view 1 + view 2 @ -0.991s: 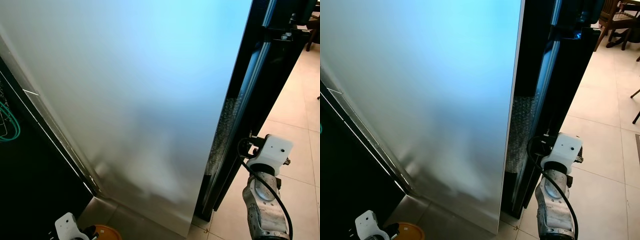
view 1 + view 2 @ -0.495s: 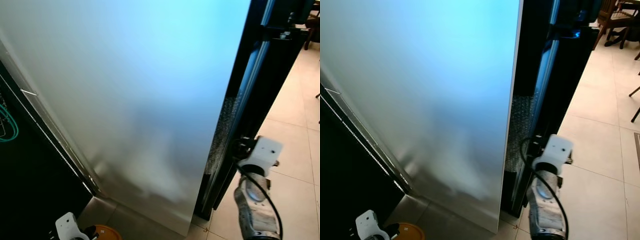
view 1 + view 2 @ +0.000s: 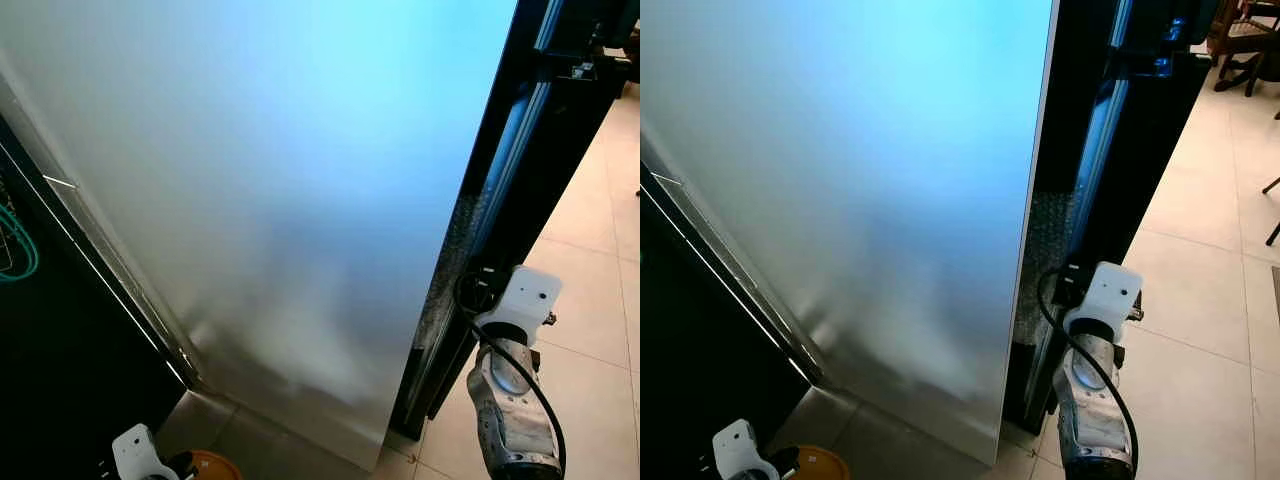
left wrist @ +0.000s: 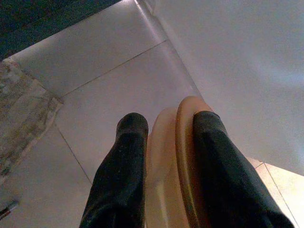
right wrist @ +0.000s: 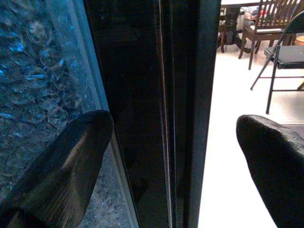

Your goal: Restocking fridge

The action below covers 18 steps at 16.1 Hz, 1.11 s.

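One tall fridge [image 3: 300,200] stands before the robot, its broad brushed-silver face smooth and matte, washed pale blue toward the top and shading to grey lower down. Along its right edge runs one glossy black door [image 3: 520,180], seen nearly edge-on, with a strip of bubble-textured padding [image 5: 33,85] (clear, blistered film) on the surface behind it. The right gripper [image 5: 175,156] is raised to that black edge, its two fingers [image 5: 61,161] spread wide with the door's edge between them and nothing clamped; the silver forearm and white wrist housing [image 3: 1110,295] sit just beside the door, low down. The left gripper [image 4: 164,161] hangs well above the floor near the fridge's base, its two black fingers closed against one orange container [image 4: 175,156], round and smooth with a raised rim, one finger on each side of it; in the head views that orange rim [image 3: 213,466] peeks out beside the white left wrist [image 3: 135,455]. The floor [image 3: 1200,300] is large glossy cream tiles with thin grout lines. To the left is a dark recess with a loop of green cord [image 3: 18,250]. Beyond the door are two wooden chairs [image 5: 261,28] and one black folding chair [image 5: 285,61] on the same tile.
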Motion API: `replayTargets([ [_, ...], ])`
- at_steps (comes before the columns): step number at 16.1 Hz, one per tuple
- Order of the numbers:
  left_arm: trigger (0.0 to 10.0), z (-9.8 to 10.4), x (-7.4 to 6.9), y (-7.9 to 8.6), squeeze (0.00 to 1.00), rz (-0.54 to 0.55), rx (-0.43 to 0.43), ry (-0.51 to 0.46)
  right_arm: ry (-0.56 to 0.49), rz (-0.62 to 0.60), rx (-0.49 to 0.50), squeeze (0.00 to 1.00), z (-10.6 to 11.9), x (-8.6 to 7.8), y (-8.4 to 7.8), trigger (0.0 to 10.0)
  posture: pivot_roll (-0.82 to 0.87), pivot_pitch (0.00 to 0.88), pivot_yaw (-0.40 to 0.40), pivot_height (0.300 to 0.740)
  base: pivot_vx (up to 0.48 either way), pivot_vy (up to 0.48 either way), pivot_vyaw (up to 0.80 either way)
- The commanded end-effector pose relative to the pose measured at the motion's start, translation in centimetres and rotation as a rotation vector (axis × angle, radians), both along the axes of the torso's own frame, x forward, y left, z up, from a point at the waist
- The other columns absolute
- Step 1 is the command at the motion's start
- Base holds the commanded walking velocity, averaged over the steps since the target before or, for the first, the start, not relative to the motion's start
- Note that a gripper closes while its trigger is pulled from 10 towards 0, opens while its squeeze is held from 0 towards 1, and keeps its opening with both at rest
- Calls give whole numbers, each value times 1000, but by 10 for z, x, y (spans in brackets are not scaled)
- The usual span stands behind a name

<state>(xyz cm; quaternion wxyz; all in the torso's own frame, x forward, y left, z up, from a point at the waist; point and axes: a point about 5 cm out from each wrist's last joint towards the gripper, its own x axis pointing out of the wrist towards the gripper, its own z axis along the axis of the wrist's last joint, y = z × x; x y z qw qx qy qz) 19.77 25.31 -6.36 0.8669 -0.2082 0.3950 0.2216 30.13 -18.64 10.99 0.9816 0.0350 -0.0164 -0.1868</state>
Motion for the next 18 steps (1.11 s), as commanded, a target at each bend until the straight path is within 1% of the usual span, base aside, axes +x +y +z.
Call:
replayTargets([
  [1,10000,0,-2,2,0,-12,6,19,-9,-11,5,0,3,3,-4,10000,-39,0,54,740,0,0,0],
  [5,10000,0,-1,2,0,-14,8,18,-14,-14,-3,0,5,8,-8,10000,-37,0,54,740,0,0,0],
  [8,10000,0,-1,3,0,-19,9,18,-24,-61,-13,0,6,4,-18,10000,-40,0,60,740,0,0,0],
  [10,10000,0,-1,3,0,-23,10,20,-16,-147,-30,0,3,-6,-37,10000,-41,0,60,740,0,0,0],
  [12,10000,0,-2,3,0,-26,11,22,1,-188,-30,0,-1,-12,-48,10000,-46,0,61,740,0,0,0],
  [13,10000,0,-2,3,0,-29,11,23,14,-221,-44,0,-3,-18,-59,10000,-48,0,61,740,0,0,0],
  [14,10000,0,-2,3,0,-29,11,23,19,-241,-51,0,-3,-21,-66,10000,-46,0,59,740,0,0,0],
  [15,10000,0,-2,3,0,-30,10,23,33,-282,-19,0,-7,-27,-76,10000,-46,0,59,740,0,0,0],
  [16,10000,0,-2,3,0,-31,11,24,41,-300,1,0,-10,-31,-81,10000,-46,0,59,740,0,0,0],
  [18,10000,0,-2,3,0,-33,12,25,56,-341,-33,0,-11,-43,-96,10000,-53,0,59,740,0,0,0],
])
